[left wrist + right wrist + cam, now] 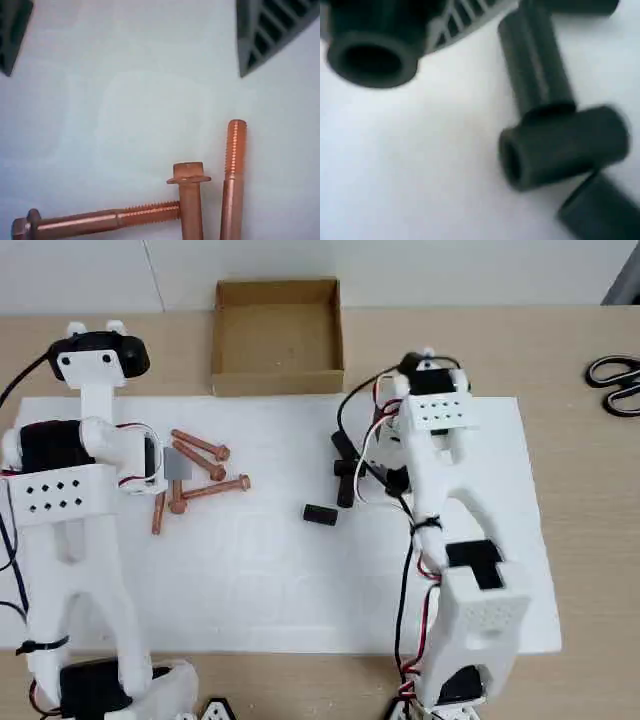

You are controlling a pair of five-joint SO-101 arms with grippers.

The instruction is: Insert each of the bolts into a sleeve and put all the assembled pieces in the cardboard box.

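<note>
**No bolt paired yet: each arm at its own pile**

The cardboard box [277, 383] holds nothing and no bolt sits in a sleeve. I judge the task to be at its opening step, taking up parts for the first pairing.

The bolts [215, 485] lie in a loose copper heap on the white foam board [250, 580], near the box and off its corner on the left arm's side. The left gripper [125, 72] hangs just above them, fingers spread wide with nothing between.

The sleeves [345, 470] form a black cluster off the box's other corner, with a lone sleeve [320, 514] farther from the box than the rest. The right gripper [385, 472] is down at that cluster, and one sleeve [370, 57] sits close against it. Whether that sleeve is clamped I cannot tell.

The next move probably calls for the left gripper to centre over a single bolt's shank, come down and close. The threaded end must then be lined up squarely with a sleeve's bore.
</note>
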